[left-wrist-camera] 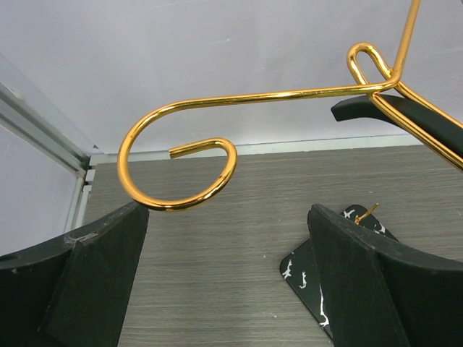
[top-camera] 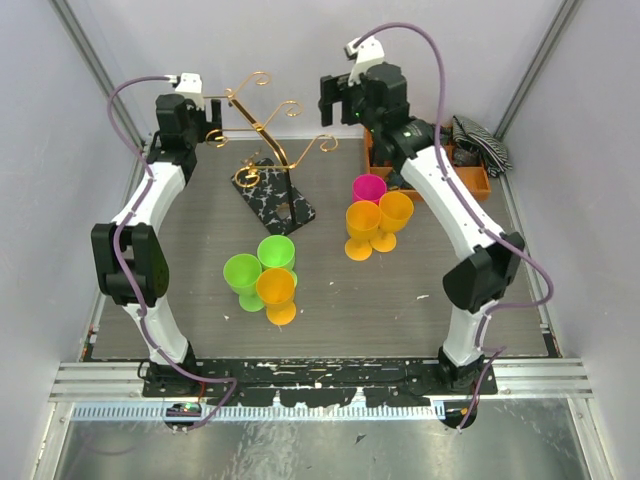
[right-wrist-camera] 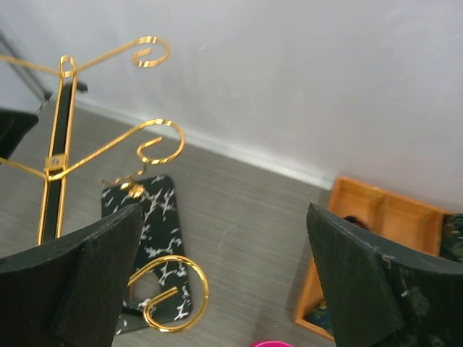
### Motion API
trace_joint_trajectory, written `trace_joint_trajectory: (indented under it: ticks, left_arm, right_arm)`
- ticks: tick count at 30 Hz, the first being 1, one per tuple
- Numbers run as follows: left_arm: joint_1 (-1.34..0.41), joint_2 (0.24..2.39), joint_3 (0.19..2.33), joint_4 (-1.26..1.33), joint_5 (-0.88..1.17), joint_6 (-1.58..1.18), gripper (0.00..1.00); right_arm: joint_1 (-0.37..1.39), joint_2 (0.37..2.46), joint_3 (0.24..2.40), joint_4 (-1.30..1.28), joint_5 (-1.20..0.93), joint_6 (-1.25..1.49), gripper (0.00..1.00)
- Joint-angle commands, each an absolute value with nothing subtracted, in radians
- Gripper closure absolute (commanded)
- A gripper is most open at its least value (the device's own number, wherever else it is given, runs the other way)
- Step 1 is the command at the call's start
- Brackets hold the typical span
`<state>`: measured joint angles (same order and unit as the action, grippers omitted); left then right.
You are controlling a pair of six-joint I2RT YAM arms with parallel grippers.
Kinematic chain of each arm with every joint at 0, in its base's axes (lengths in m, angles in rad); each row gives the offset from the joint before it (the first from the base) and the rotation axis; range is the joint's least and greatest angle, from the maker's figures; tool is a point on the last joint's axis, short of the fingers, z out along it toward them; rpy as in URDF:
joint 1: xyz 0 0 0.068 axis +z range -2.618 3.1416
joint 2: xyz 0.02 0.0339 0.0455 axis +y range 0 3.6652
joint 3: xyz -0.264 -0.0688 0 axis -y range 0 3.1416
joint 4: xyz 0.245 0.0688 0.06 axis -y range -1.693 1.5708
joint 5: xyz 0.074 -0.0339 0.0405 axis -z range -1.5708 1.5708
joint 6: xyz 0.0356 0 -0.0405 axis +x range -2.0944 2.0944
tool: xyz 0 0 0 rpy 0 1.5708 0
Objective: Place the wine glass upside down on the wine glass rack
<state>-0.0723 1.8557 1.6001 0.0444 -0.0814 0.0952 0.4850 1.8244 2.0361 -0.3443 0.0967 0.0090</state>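
The gold wine glass rack point(top-camera: 268, 130) stands at the back middle on its black speckled base point(top-camera: 275, 197). Several plastic wine glasses stand upright on the table: two green point(top-camera: 243, 272) and one orange point(top-camera: 277, 290) in front of the rack, one magenta point(top-camera: 369, 188) and two orange point(top-camera: 363, 222) to the right. My left gripper point(top-camera: 212, 126) is open and empty, raised beside the rack's left curled arm point(left-wrist-camera: 177, 173). My right gripper point(top-camera: 336, 98) is open and empty, raised right of the rack's top. The right wrist view shows the rack's curls point(right-wrist-camera: 170, 293) and base point(right-wrist-camera: 148, 217) below.
An orange compartment tray point(top-camera: 472, 176) sits at the back right, with a striped cloth point(top-camera: 482, 140) beside it. The tray also shows in the right wrist view point(right-wrist-camera: 376, 217). White walls close the back and sides.
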Motion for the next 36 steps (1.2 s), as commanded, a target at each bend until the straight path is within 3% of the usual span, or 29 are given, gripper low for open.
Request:
trace_joint_trajectory:
  ticks: [1,12,36]
  left_arm:
    - [-0.075,1.803,1.568,0.084,-0.023,0.116,0.02]
    - [-0.069,1.804,1.522,0.132,0.046,0.14,0.02]
    - [-0.068,1.783,1.424,0.262,0.206,0.12,0.02]
  right_arm:
    - [0.494,1.886,2.072,-0.307,-0.023,0.07,0.0]
    - [0.472,1.954,2.101,-0.314,-0.16,0.219,0.0]
    - [0.465,1.938,2.045,-0.538,-0.312,0.19,0.0]
